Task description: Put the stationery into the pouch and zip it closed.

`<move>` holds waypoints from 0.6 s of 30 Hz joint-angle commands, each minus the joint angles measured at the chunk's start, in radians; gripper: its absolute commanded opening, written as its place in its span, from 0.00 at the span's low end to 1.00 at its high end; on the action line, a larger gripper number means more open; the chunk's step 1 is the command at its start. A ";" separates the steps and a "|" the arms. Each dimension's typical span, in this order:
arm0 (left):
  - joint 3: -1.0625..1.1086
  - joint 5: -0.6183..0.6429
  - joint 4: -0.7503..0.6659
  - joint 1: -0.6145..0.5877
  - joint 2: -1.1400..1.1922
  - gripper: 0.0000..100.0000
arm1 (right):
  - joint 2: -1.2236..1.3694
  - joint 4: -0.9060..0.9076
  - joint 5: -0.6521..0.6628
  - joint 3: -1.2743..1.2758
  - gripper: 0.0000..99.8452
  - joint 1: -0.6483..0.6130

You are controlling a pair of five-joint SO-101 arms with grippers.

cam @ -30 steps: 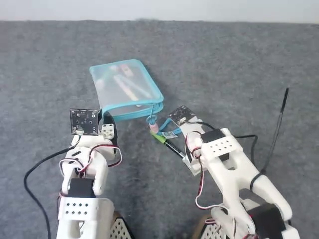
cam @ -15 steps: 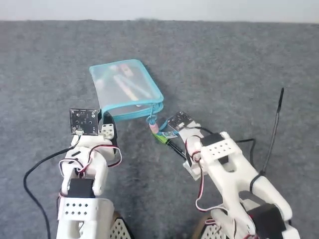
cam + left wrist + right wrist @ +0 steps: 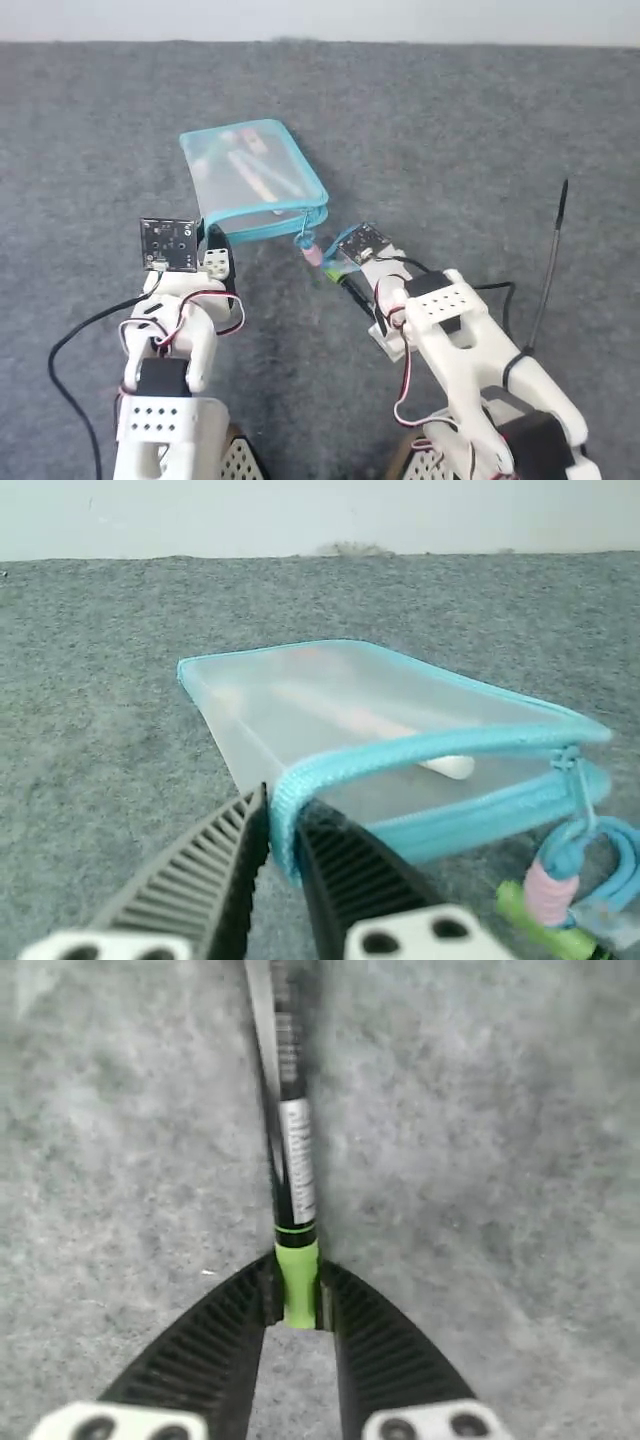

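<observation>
Left wrist view: the left claw [image 3: 282,808] is clamped on the rim of the pouch [image 3: 350,710], with some stationery already inside. The right claw [image 3: 297,1290] pinches the green-tipped pen [image 3: 296,1160] near the open mouth. Inserting the pen and zipping remain.

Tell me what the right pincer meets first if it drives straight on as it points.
Either the table top or the zip pull of the pouch, which is just ahead of the right pincer, itself shut on the pen. Depth is unclear: tilted down, it might press the table first.
</observation>
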 commanded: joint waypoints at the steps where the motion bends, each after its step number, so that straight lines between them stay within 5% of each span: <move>1: -0.016 -0.009 -0.029 -0.003 -0.020 0.01 | -0.065 0.091 0.083 -0.048 0.01 0.045; 12: -0.016 -0.009 -0.034 0.000 -0.020 0.01 | -0.618 0.530 0.330 -0.153 0.01 0.140; 18: -0.016 -0.009 -0.034 0.003 -0.020 0.01 | -0.865 0.581 0.368 -0.173 0.01 0.130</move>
